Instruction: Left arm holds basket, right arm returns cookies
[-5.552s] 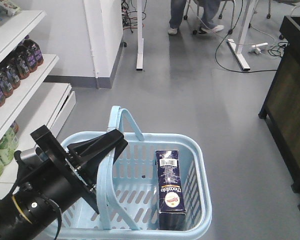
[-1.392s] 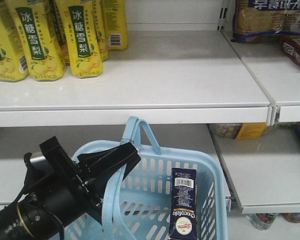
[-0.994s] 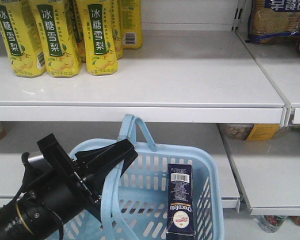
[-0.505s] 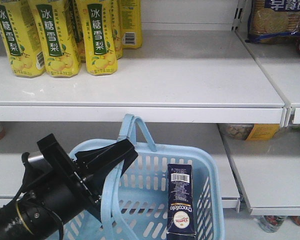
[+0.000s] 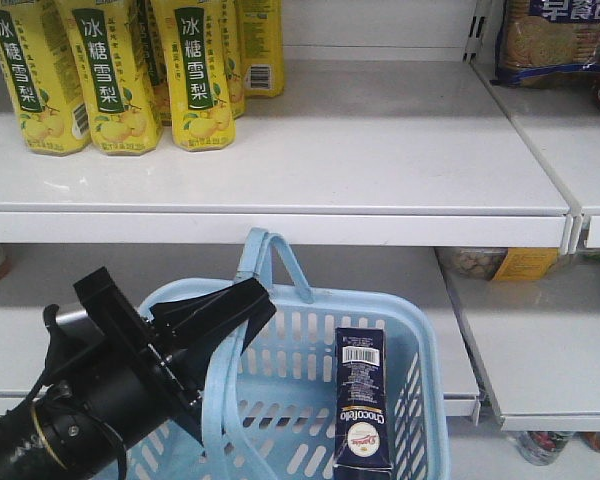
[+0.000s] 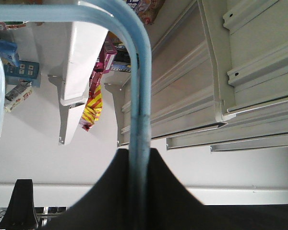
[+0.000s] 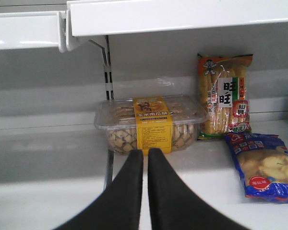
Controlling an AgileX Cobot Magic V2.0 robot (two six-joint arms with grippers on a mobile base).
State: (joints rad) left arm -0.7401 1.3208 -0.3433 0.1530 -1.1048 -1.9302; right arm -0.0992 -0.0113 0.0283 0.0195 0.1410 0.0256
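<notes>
- the left arm's black flat-plate gripper is clamped on one hoop handle of the light blue slotted plastic shopping basket, which hangs in front of the white metal shelving.
- in the left wrist view the handle runs straight down between the two dark plates of the left gripper, which press on it from both sides.
- the tall dark navy cardboard cookie box stands upright inside the basket, against its right wall, barcode at the top.
- the right arm's black gripper is not in the front view; in its own view its fingers lie together with only a thin slit between them, holding nothing.
- it points at a lower shelf bearing a clear plastic tub of biscuits with a yellow label, an orange packet of rice crackers and a blue snack bag.
- yellow drink bottles with green labels stand at the left of the upper shelf, and a blue cracker bag lies at the top right.
</notes>
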